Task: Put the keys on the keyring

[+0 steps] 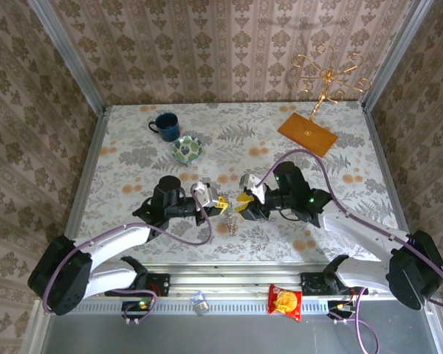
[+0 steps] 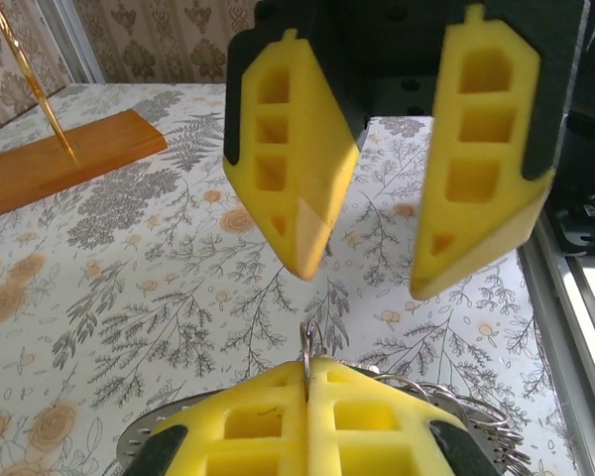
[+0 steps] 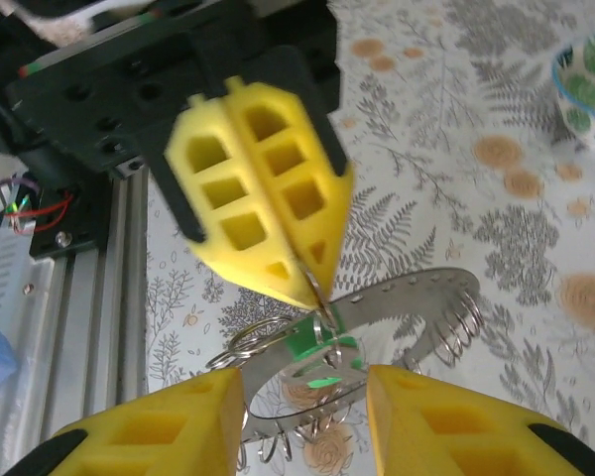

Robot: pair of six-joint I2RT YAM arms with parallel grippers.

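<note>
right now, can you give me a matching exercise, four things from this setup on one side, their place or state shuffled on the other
Things
1. left gripper
2. right gripper
3. dark blue mug
4. red snack packet

Place or state
A. lying on the metal frame at the near edge, in front of the table
B. fingers apart, holding nothing
C. fingers shut, pinching a small wire loop
D. far left part of the table, next to the green-patterned bowl

Pairs: 1-C, 2-B, 3-D, 4-A
</note>
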